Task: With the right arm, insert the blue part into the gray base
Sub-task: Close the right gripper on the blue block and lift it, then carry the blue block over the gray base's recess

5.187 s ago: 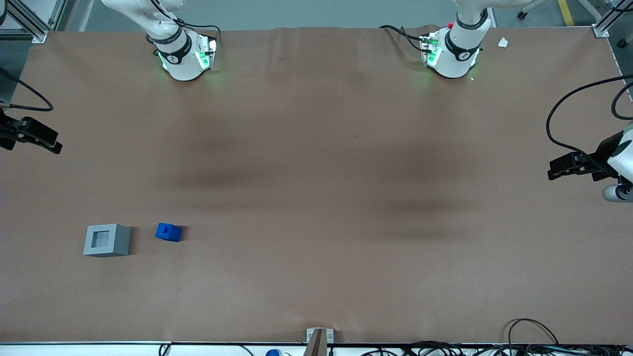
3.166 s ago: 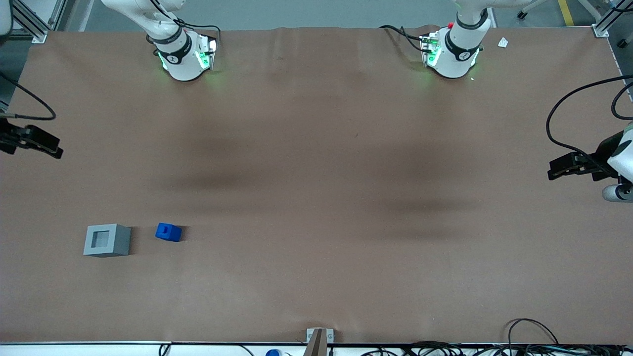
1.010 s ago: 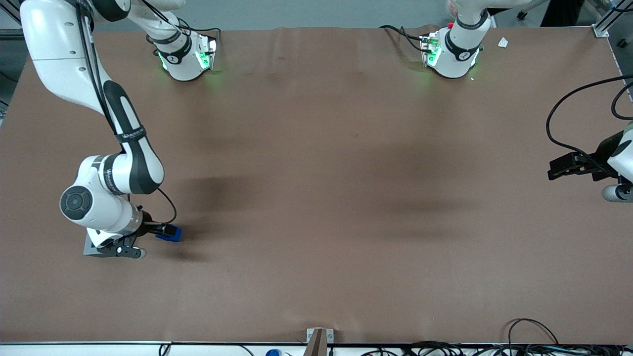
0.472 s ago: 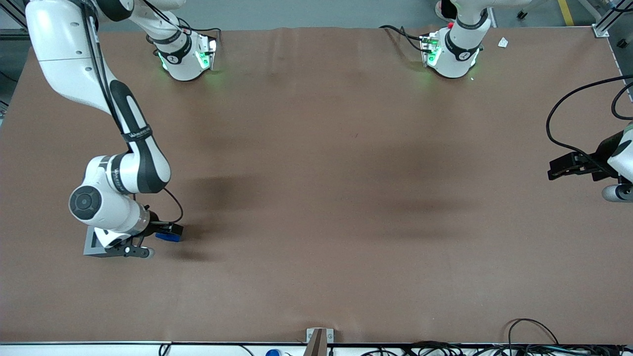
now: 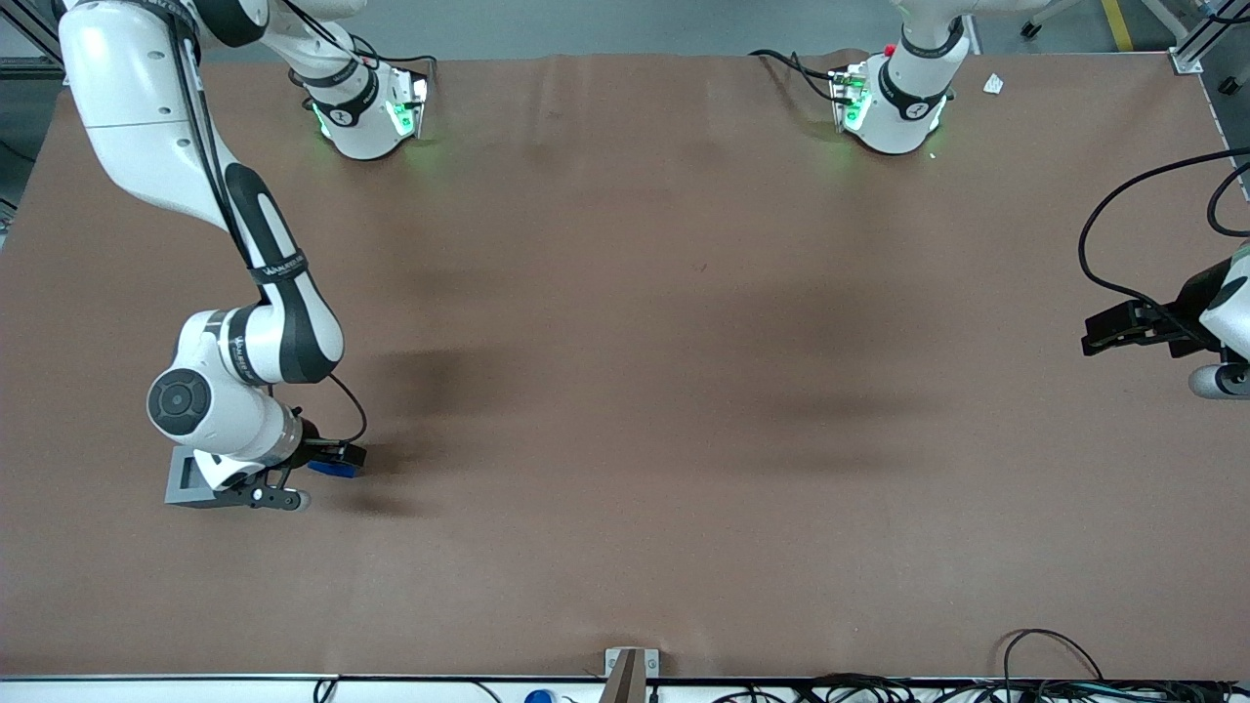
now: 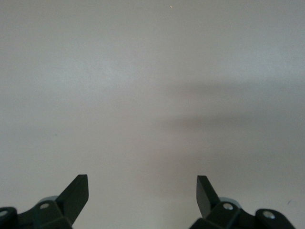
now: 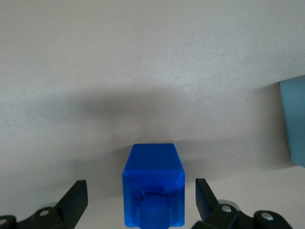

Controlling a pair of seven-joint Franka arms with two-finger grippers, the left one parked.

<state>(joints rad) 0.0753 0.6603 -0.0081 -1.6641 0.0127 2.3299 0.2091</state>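
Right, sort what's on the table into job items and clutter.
Belongs to the job:
- blue part, on the table below the open fingers of the end effector
- gray base, beside the blue part, partly hidden under the right arm

Just lying about:
- small white scrap near the parked arm's base

The blue part (image 7: 153,191) is showing smooth, slightly glossy plastic. The gray base (image 7: 294,119) is looking matt. The gripper (image 7: 140,202), fingers apart above the part, is showing matt black plastic. The table (image 5: 684,391) is looking like matt brown paper.
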